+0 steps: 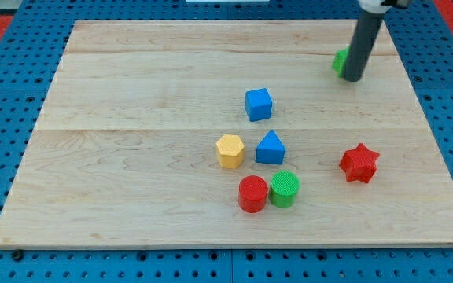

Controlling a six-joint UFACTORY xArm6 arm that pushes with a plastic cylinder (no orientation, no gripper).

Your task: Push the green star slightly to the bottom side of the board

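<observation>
**Rod tip against the green block, upper right**

Red cylinder and green cylinder sit touching, lowest on the wooden surface. Just above them are a yellow hexagon and a blue triangle, then a blue cube. Right of centre lies a red star. At upper right, my tip stands upright, touching the mostly hidden green star. No end effector is present, only the rod, holding nothing.

A straight dark grey rod with a white fitting above my tip.
</observation>
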